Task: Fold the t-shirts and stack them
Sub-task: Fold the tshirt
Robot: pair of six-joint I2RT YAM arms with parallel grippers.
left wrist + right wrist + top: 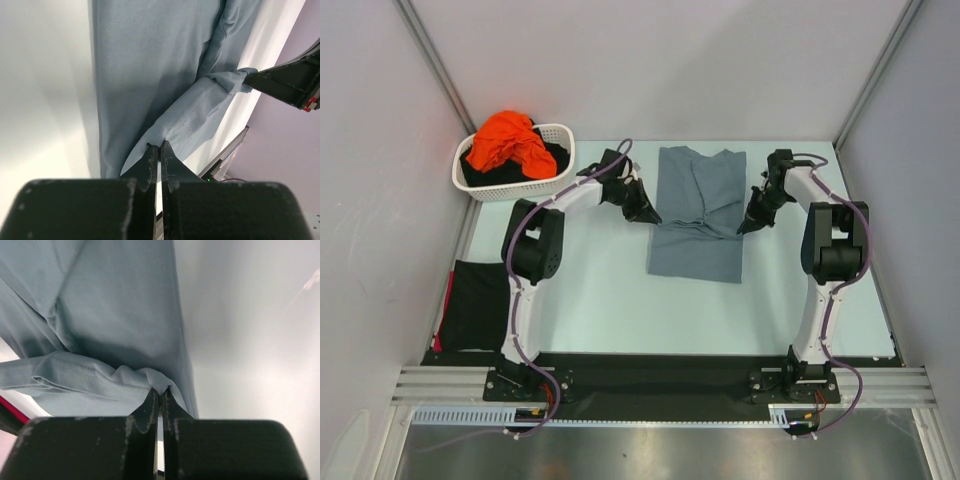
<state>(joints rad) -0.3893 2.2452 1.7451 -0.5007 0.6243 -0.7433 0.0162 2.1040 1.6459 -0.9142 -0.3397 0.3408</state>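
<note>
From above, the left gripper point(646, 214) is pinching the left edge of the slate grey-blue t-shirt point(698, 235), its jaws closed tight on the cloth. The right gripper point(751, 226) is clamping the opposite edge in the same way, so the shirt is lying between the two on the table point(600, 300), its upper half doubled over in loose folds. Well to the left of the left gripper and farther back, a white slotted basket point(520, 188) is holding an orange t-shirt point(505, 142) piled on black cloth point(556, 158). Nearer the arm bases, far left of that gripper, a folded black t-shirt point(475, 305) is lying flat.

In the left wrist view, the fingers point(150, 165) are pressing together on a raised fold of the grey-blue shirt right at their tips; the cloth is spreading ahead of them, and the right gripper is biting a bunched corner further ahead, to the right.

In the right wrist view, the fingers point(149, 410) are meeting on a puckered hem just at their tips, the shirt stretching ahead and to the left.
</note>
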